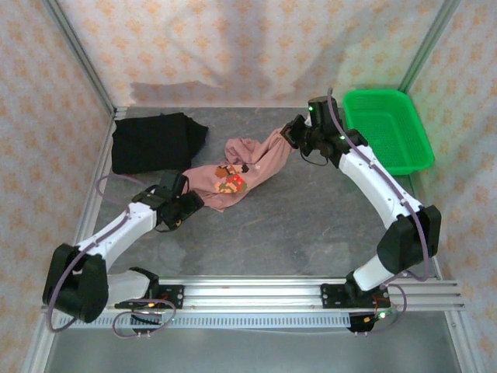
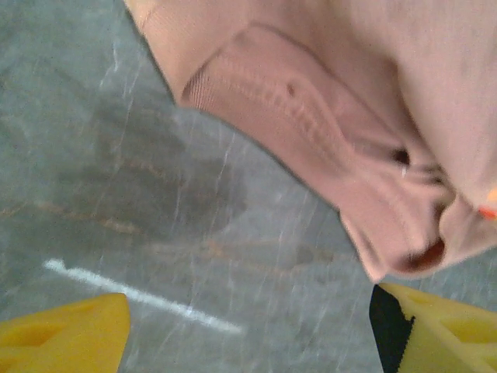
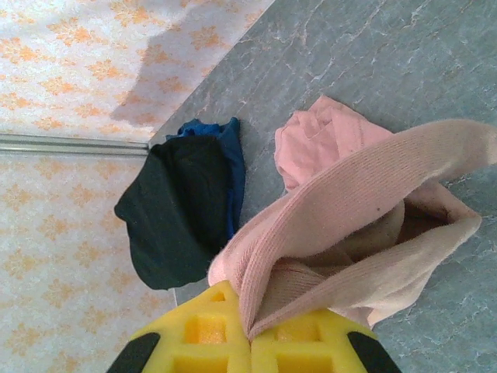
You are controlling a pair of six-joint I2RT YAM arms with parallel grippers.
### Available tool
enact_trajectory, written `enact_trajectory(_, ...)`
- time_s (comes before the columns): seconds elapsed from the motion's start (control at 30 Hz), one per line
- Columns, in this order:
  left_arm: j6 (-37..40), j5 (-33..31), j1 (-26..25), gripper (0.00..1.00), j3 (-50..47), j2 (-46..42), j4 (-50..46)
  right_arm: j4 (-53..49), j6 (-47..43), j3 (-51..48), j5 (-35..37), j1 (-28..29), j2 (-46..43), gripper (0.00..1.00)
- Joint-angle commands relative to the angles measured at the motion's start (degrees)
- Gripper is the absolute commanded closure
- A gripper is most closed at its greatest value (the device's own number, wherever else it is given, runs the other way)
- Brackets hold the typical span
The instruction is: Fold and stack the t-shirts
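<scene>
pink t-shirt (image 3: pixel 357 194) pinched in right jaws, just beyond spread left jaws.

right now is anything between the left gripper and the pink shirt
Nothing visible. The left gripper is open just short of the pink shirt, with bare table between its fingers and the ribbed edge. The right gripper is shut on the shirt's far end.
</scene>
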Motion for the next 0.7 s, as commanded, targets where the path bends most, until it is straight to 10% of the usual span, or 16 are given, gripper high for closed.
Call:
enact_trajectory(0.0,-4.1,-2.3,1.0,0.18,0.6,3.6,7.7,1.4,-1.1,0.4,-0.9,-0.4,-0.9,1.0)
enact_trajectory(0.67,-3.7,-1.2,4.0,0.56,11.2,27.5,15.2,-0.2,-2.2,-0.2,-3.3,-1.8,-2.0,1.0)
